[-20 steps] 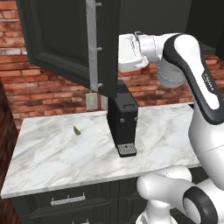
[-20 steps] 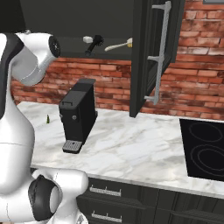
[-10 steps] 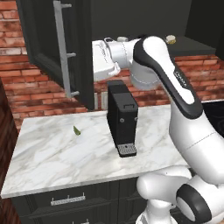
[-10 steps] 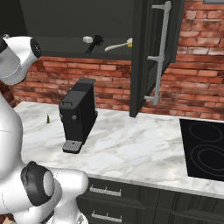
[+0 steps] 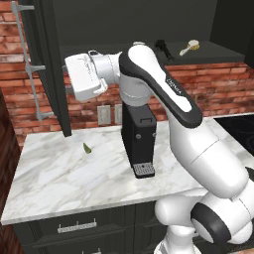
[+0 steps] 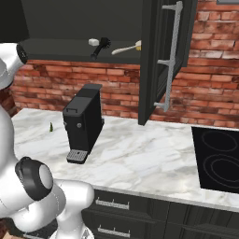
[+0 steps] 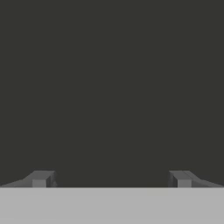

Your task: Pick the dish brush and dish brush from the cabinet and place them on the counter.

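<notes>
Swinging wider since half a second back, the cabinet [image 5: 47, 64] left door now stands edge-on at my 9 o'clock, and the white hand has followed it left, forearm level, elbow bent above the black coffee machine [image 5: 139, 139]. My gripper [image 7: 111, 179] faces a flat dark surface, fingers spread fully apart, holding nothing. On the open shelf sit the black dish brush [image 6: 101, 46], long axis running toward 7 o'clock, and the cream dish brush [image 6: 125, 48], handle pointing toward 8 o'clock, round head right. Below lies the counter [image 6: 140, 158].
</notes>
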Available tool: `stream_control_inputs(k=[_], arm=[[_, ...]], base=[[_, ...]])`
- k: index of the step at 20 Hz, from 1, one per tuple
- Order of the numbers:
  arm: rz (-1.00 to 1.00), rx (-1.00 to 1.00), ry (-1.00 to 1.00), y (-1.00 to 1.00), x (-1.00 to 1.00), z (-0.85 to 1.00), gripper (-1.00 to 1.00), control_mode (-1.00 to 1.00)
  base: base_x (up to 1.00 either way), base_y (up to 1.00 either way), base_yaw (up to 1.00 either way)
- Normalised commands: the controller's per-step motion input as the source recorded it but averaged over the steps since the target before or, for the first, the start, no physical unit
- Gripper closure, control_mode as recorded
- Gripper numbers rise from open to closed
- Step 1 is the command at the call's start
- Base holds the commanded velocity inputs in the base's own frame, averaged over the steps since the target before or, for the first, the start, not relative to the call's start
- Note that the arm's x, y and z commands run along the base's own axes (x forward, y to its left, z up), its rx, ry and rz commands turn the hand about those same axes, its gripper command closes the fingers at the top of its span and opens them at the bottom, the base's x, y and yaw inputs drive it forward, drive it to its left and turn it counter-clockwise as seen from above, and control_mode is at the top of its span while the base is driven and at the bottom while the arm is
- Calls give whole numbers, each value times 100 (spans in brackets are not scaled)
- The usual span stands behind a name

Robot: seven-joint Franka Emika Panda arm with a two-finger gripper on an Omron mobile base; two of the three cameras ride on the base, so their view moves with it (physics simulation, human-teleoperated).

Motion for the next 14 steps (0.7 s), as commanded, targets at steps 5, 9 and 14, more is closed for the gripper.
stream_control_inputs(k=[5, 9, 14], arm=[[-5, 0, 0, -27, 1, 0, -100, -100], [-11, 0, 0, -54, -7, 14, -100, -100], [-16, 0, 0, -49, -21, 18, -100, -100]], base=[[0, 0, 0], [0, 0, 0], [0, 0, 0]])
